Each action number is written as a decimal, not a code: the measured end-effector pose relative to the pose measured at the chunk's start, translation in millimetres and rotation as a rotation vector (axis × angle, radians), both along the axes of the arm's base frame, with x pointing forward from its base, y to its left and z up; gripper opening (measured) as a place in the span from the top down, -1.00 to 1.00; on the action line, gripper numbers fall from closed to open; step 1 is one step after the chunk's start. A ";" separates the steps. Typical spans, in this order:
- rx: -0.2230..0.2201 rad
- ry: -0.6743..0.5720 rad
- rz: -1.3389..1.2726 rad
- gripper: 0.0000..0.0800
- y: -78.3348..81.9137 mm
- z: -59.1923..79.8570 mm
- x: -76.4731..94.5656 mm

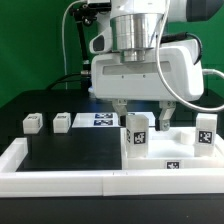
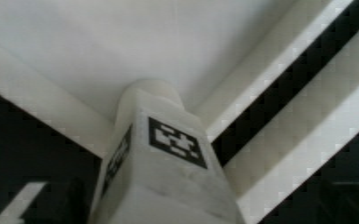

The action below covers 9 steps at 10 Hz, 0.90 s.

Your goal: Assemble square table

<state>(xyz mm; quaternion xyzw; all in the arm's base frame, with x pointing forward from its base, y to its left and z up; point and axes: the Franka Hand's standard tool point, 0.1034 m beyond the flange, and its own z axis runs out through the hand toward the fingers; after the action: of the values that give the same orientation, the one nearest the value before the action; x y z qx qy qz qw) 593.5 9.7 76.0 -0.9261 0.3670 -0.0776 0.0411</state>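
Note:
The square tabletop (image 1: 175, 152) lies flat at the exterior view's front right. One tagged white leg (image 1: 137, 130) stands upright on its near-left corner, and a second leg (image 1: 205, 131) stands at its right side. Two more legs (image 1: 33, 122) (image 1: 62, 121) lie on the black surface at the left. My gripper (image 1: 142, 117) hangs over the first leg with a finger on each side of it, and looks open. In the wrist view the leg (image 2: 167, 150) fills the middle, between the spread jaws of the gripper (image 2: 190, 205), with the tabletop (image 2: 87, 50) beneath it.
The marker board (image 1: 100, 120) lies behind the gripper. A long white rail (image 1: 60, 180) borders the black surface along the front and left. Cables hang behind the arm.

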 end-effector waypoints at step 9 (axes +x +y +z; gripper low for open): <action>-0.139 0.001 0.736 -0.62 -4.7 -0.7 -5.2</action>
<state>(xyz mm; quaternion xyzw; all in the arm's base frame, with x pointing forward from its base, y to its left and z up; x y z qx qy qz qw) 588.3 5.0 75.3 -0.9966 0.0033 -0.0820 0.0028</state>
